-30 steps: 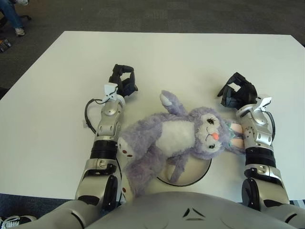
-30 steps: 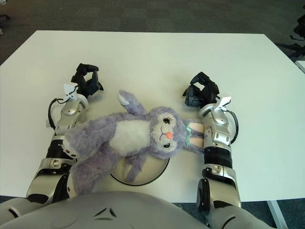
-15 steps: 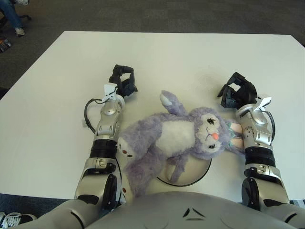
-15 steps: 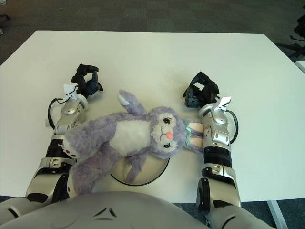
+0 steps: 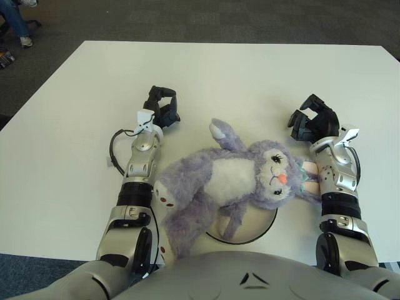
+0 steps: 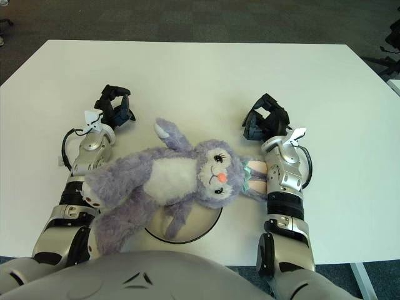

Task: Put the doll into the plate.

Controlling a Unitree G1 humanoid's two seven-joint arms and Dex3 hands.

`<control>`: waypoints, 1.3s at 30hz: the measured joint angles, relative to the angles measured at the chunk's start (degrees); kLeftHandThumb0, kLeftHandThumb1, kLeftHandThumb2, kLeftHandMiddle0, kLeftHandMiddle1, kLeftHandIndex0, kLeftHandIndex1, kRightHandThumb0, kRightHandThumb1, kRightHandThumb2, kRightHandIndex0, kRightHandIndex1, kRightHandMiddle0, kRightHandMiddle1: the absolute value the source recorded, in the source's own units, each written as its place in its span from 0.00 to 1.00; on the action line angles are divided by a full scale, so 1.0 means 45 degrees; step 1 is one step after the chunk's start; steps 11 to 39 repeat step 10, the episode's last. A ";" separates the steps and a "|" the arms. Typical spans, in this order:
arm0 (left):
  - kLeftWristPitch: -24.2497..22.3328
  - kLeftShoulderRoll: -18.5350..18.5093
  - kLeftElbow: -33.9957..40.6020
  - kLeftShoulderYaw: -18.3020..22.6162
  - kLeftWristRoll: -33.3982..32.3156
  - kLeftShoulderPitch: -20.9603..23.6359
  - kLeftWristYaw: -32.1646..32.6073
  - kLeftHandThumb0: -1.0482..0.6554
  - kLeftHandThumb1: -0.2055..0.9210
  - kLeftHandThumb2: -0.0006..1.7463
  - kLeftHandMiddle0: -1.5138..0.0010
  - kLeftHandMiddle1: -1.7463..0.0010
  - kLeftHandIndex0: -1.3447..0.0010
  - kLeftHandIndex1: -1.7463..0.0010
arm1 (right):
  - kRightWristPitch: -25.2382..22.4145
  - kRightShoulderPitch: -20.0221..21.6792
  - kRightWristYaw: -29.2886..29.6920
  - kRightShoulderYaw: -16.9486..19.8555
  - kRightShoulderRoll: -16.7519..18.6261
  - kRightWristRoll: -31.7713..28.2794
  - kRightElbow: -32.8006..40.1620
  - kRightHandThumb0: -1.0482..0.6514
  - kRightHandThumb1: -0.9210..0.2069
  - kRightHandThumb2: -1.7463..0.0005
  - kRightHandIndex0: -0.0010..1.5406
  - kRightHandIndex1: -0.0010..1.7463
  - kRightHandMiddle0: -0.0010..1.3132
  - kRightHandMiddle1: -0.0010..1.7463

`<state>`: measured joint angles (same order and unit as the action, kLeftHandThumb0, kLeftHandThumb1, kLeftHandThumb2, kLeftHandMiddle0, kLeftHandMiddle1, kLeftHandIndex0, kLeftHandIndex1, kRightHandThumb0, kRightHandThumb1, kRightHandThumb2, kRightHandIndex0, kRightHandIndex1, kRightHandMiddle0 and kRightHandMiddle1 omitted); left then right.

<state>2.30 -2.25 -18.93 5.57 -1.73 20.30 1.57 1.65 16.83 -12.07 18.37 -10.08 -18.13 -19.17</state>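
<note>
we see a white table (image 5: 250,75) standing on a dark grey carpet floor, and we take the plate as our landmark. the plate (image 5: 257,231) is round, with a dark rim, and it sits at the near edge of the table, just before the robot's body. the doll (image 5: 231,178), a purple plush rabbit with a white belly, lies on its back across the plate and covers most of it; only the near part of the rim shows under it. its head reaches out past the right side of the plate, with the ear touching the right forearm. its legs spread out past the left side of the plate, beside the left forearm, and one paw points away to the far side.

the left hand (image 5: 161,107) is well beyond the plate on the far left, its dark fingers curled together and holding nothing. the right hand (image 5: 314,124) is beyond the plate on the far right, fingers also curled inward and empty. both hands are apart from the doll.
</note>
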 measured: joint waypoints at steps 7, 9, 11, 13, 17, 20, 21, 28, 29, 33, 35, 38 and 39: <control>0.0250 -0.0034 -0.0211 -0.0028 0.0003 0.0068 -0.0074 0.40 0.84 0.44 0.38 0.00 0.78 0.00 | -0.0208 0.0000 -0.0169 0.0007 -0.0001 -0.0237 0.0001 0.61 0.83 0.03 0.57 0.99 0.48 1.00; 0.0287 -0.0038 -0.0263 -0.0033 0.0002 0.0077 -0.0109 0.40 0.84 0.44 0.38 0.00 0.78 0.00 | -0.0232 0.0000 -0.0228 0.0007 -0.0001 -0.0265 0.0001 0.61 0.84 0.03 0.57 0.99 0.48 1.00; 0.0308 -0.0041 -0.0298 -0.0036 0.0003 0.0082 -0.0135 0.40 0.84 0.44 0.38 0.00 0.78 0.00 | -0.0246 0.0000 -0.0244 0.0007 -0.0001 -0.0279 0.0002 0.61 0.84 0.02 0.57 0.99 0.49 1.00; 0.0308 -0.0041 -0.0298 -0.0036 0.0003 0.0082 -0.0135 0.40 0.84 0.44 0.38 0.00 0.78 0.00 | -0.0246 0.0000 -0.0244 0.0007 -0.0001 -0.0279 0.0002 0.61 0.84 0.02 0.57 0.99 0.49 1.00; 0.0308 -0.0041 -0.0298 -0.0036 0.0003 0.0082 -0.0135 0.40 0.84 0.44 0.38 0.00 0.78 0.00 | -0.0246 0.0000 -0.0244 0.0007 -0.0001 -0.0279 0.0002 0.61 0.84 0.02 0.57 0.99 0.49 1.00; 0.0308 -0.0041 -0.0298 -0.0036 0.0003 0.0082 -0.0135 0.40 0.84 0.44 0.38 0.00 0.78 0.00 | -0.0246 0.0000 -0.0244 0.0007 -0.0001 -0.0279 0.0002 0.61 0.84 0.02 0.57 0.99 0.49 1.00; 0.0308 -0.0041 -0.0298 -0.0036 0.0003 0.0082 -0.0135 0.40 0.84 0.44 0.38 0.00 0.78 0.00 | -0.0246 0.0000 -0.0244 0.0007 -0.0001 -0.0279 0.0002 0.61 0.84 0.02 0.57 0.99 0.49 1.00; 0.0308 -0.0041 -0.0298 -0.0036 0.0003 0.0082 -0.0135 0.40 0.84 0.44 0.38 0.00 0.78 0.00 | -0.0246 0.0000 -0.0244 0.0007 -0.0001 -0.0279 0.0002 0.61 0.84 0.02 0.57 0.99 0.49 1.00; 0.0308 -0.0041 -0.0298 -0.0036 0.0003 0.0082 -0.0135 0.40 0.84 0.44 0.38 0.00 0.78 0.00 | -0.0246 0.0000 -0.0244 0.0007 -0.0001 -0.0279 0.0002 0.61 0.84 0.02 0.57 0.99 0.49 1.00; 0.0308 -0.0041 -0.0298 -0.0036 0.0003 0.0082 -0.0135 0.40 0.84 0.44 0.38 0.00 0.78 0.00 | -0.0246 0.0000 -0.0244 0.0007 -0.0001 -0.0279 0.0002 0.61 0.84 0.02 0.57 0.99 0.49 1.00; 0.0308 -0.0041 -0.0298 -0.0036 0.0003 0.0082 -0.0135 0.40 0.84 0.44 0.38 0.00 0.78 0.00 | -0.0246 0.0000 -0.0244 0.0007 -0.0001 -0.0279 0.0002 0.61 0.84 0.02 0.57 0.99 0.49 1.00; 0.0308 -0.0041 -0.0298 -0.0036 0.0003 0.0082 -0.0135 0.40 0.84 0.44 0.38 0.00 0.78 0.00 | -0.0246 0.0000 -0.0244 0.0007 -0.0001 -0.0279 0.0002 0.61 0.84 0.02 0.57 0.99 0.49 1.00; 0.0308 -0.0041 -0.0298 -0.0036 0.0003 0.0082 -0.0135 0.40 0.84 0.44 0.38 0.00 0.78 0.00 | -0.0246 0.0000 -0.0244 0.0007 -0.0001 -0.0279 0.0002 0.61 0.84 0.02 0.57 0.99 0.49 1.00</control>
